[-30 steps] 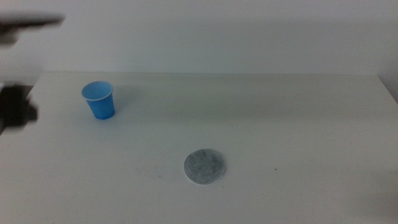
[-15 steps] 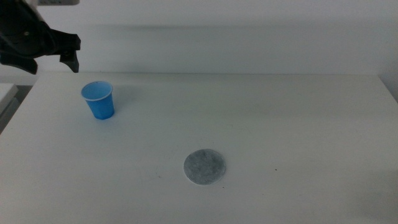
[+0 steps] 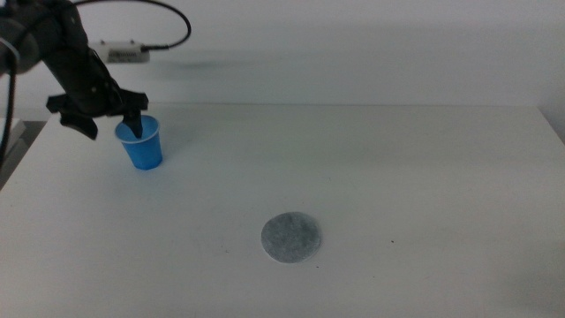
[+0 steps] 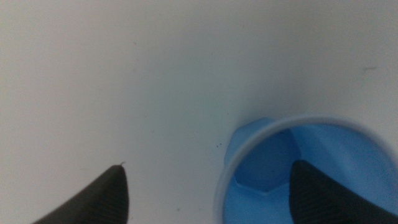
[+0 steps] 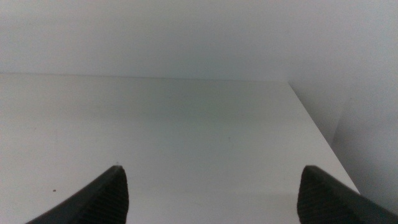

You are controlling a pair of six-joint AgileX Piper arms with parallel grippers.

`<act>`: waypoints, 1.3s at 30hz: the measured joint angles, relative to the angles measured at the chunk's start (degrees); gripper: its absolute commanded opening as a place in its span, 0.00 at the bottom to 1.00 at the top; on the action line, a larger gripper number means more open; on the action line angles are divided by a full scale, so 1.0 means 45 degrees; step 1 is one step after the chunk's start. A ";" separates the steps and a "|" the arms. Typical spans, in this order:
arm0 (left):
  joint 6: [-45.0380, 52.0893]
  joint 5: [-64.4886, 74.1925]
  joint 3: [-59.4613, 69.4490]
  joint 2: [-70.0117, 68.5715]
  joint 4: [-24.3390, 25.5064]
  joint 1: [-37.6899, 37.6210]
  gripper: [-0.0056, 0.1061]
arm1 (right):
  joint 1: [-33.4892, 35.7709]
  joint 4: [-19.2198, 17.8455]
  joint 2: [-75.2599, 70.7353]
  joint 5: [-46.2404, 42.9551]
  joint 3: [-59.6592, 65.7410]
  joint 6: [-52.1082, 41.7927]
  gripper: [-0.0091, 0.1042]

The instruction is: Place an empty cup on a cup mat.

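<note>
The cup (image 3: 141, 143) stands far from the cup mat (image 3: 290, 238), not moved yet. The left gripper (image 3: 109, 121) hangs wide open, one jaw inside the cup, holding nothing.

Small bright blue tapered cup (image 3: 141, 144), thin smooth plastic-looking wall, slight sheen, pale rim. Flat round grey cup mat (image 3: 290, 238), speckled, matt, looks felt-like or stony, cannot tell which. White table (image 3: 397, 177), smooth matt top. Left gripper (image 3: 104, 121): dark matt jaws, finely ribbed pads (image 4: 320, 193).
</note>
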 measured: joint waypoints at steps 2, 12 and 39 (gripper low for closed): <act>0.0134 -0.0077 0.0000 0.0194 -0.0032 0.0000 0.63 | 0.0000 0.0000 0.0000 0.0000 0.0000 0.0000 0.90; 0.1625 0.0124 -0.0167 0.0255 -0.1320 -0.0029 0.03 | 0.0000 0.0000 0.0000 0.0000 0.0000 0.0000 0.90; -0.0306 -0.3446 0.7154 -0.5045 -0.2378 -0.7034 0.03 | 0.0000 0.0000 0.0000 0.0000 0.0000 0.0000 0.90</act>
